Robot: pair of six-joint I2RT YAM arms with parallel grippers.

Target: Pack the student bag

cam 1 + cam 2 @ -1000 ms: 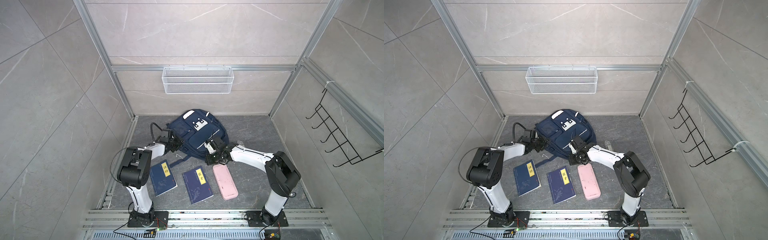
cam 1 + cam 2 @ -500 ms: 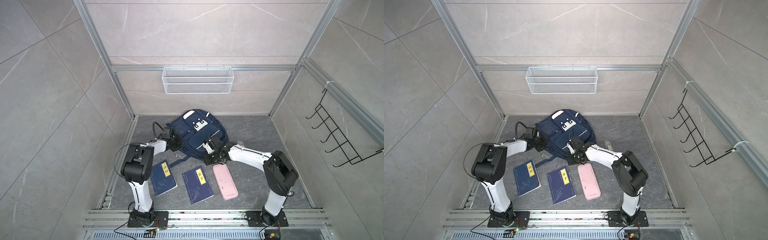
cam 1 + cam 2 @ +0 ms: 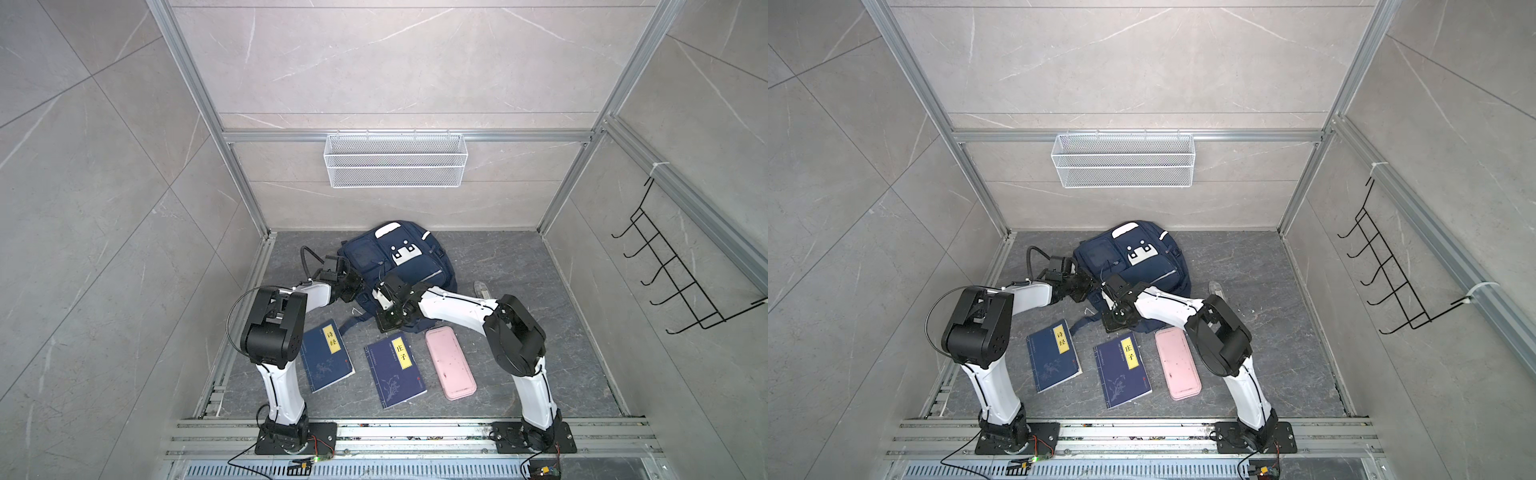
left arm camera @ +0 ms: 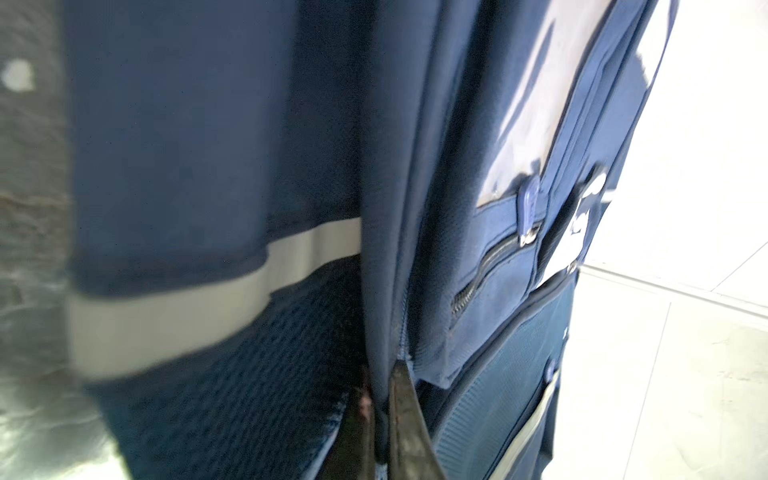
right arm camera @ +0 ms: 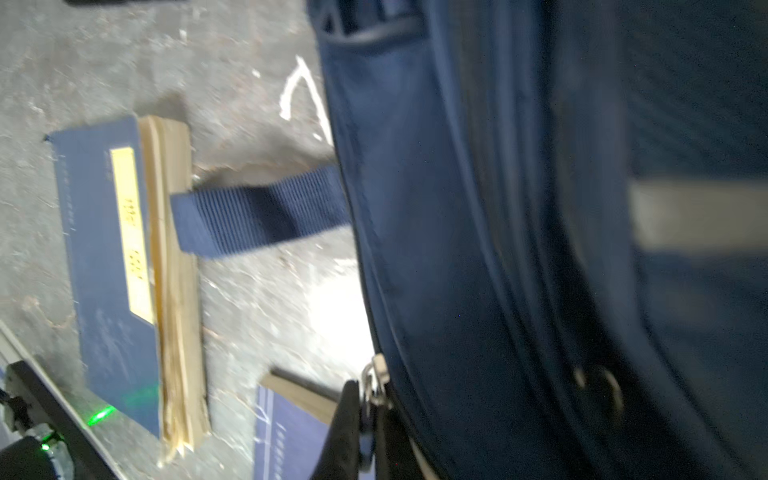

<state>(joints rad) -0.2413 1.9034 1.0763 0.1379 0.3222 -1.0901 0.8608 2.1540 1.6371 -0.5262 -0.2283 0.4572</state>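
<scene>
The student bag (image 3: 399, 259) (image 3: 1136, 257), navy blue with white patches, lies at the back of the grey floor in both top views. My left gripper (image 3: 358, 289) (image 3: 1087, 286) is at its left side. In the left wrist view its jaws (image 4: 382, 409) are shut on a fold of the bag's fabric (image 4: 386, 249) beside a silver stripe (image 4: 187, 307). My right gripper (image 3: 380, 301) (image 3: 1109, 298) is at the bag's near edge. In the right wrist view it (image 5: 369, 409) is shut on a metal zip pull (image 5: 374, 380) of the bag (image 5: 498, 249).
Two navy books with yellow labels (image 3: 326, 355) (image 3: 395, 370) and a pink case (image 3: 450, 361) lie in front of the bag. A bag strap (image 5: 257, 212) reaches the nearer book (image 5: 112, 270). A white wire basket (image 3: 395, 160) hangs on the back wall, a black hook rack (image 3: 681, 270) on the right wall.
My left gripper stayed at the bag's left side, shut on its fabric. The right gripper moved left along the bag's near edge.
</scene>
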